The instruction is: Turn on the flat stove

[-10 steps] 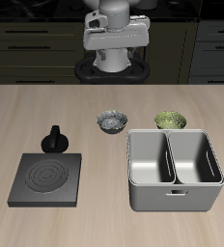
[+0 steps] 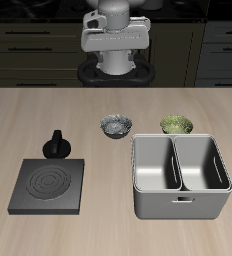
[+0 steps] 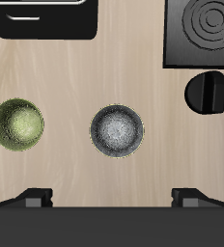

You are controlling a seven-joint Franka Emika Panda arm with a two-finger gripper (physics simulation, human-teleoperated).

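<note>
Exterior view
Arm: the tool is held high above the back edge of the worktop, well apart from everything on it.
Tool state: whether the fingers are apart or together cannot be told here.
Flat stove: a dark square plate is seen lying flat near the front edge; its spiral coil is grey.
Knob: a round black knob is seen just behind the plate's back edge.
Bin: a grey two-compartment metal bin is set toward the front edge, well apart from the stove.
Grey bowl: placed behind the bin, mid-worktop.
Green bowl: placed beside the grey bowl, also behind the bin.

Wrist view
Tool state: two fingertips are seen spread wide apart, nothing gripped between them.
Below the tool: the grey bowl, the green bowl, the knob and a corner of the stove are seen on bare wood.
</note>
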